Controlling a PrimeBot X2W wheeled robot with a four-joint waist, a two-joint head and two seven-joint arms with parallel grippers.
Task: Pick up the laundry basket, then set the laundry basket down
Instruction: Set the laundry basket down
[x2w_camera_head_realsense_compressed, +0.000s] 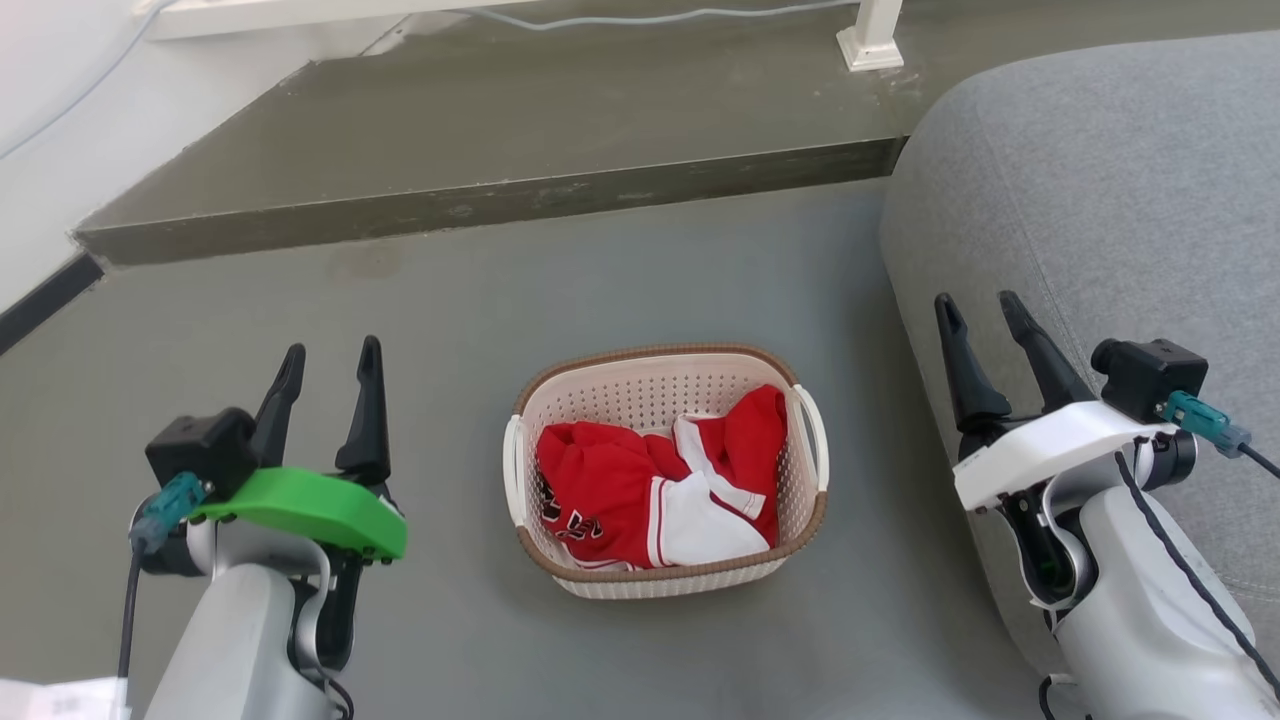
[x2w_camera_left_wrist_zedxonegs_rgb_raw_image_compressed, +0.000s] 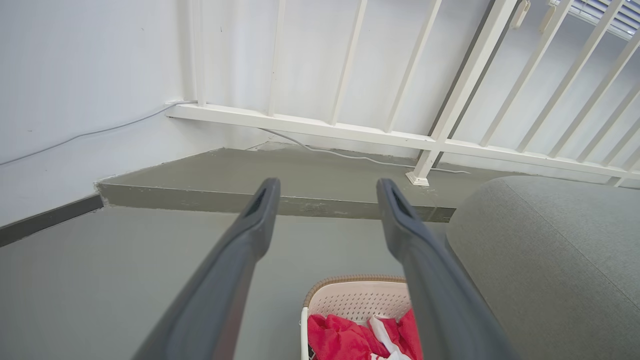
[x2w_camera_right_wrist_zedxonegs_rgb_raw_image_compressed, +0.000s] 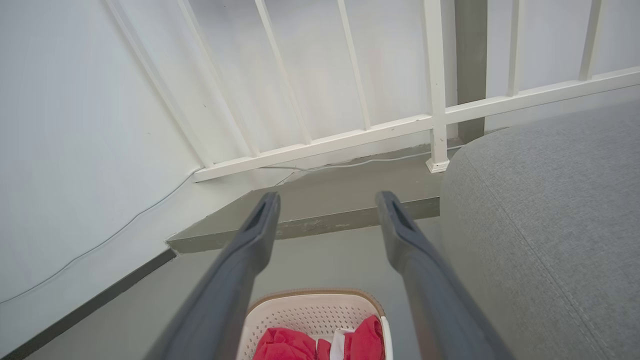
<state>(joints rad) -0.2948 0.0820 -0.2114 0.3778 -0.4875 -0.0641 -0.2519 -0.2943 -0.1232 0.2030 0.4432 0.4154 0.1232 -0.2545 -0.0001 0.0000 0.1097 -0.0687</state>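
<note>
The laundry basket (x2w_camera_head_realsense_compressed: 620, 400) is seen standing on the grey floor (x2w_camera_head_realsense_compressed: 440, 320), between the two pincers and just left of a grey sofa (x2w_camera_head_realsense_compressed: 1100, 180). Red and white clothing (x2w_camera_head_realsense_compressed: 640, 490) is held in it. The left pincer (x2w_camera_head_realsense_compressed: 331, 352) is spread open, with nothing gripped or touched. The right pincer (x2w_camera_head_realsense_compressed: 977, 305) is likewise parted and empty, seen against the sofa.

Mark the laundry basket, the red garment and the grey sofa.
laundry basket (x2w_camera_head_realsense_compressed: 640, 395), head view, far perforated wall
red garment (x2w_camera_head_realsense_compressed: 600, 490), head view, red fold at its left
grey sofa (x2w_camera_head_realsense_compressed: 1100, 180), head view, top fabric
</note>
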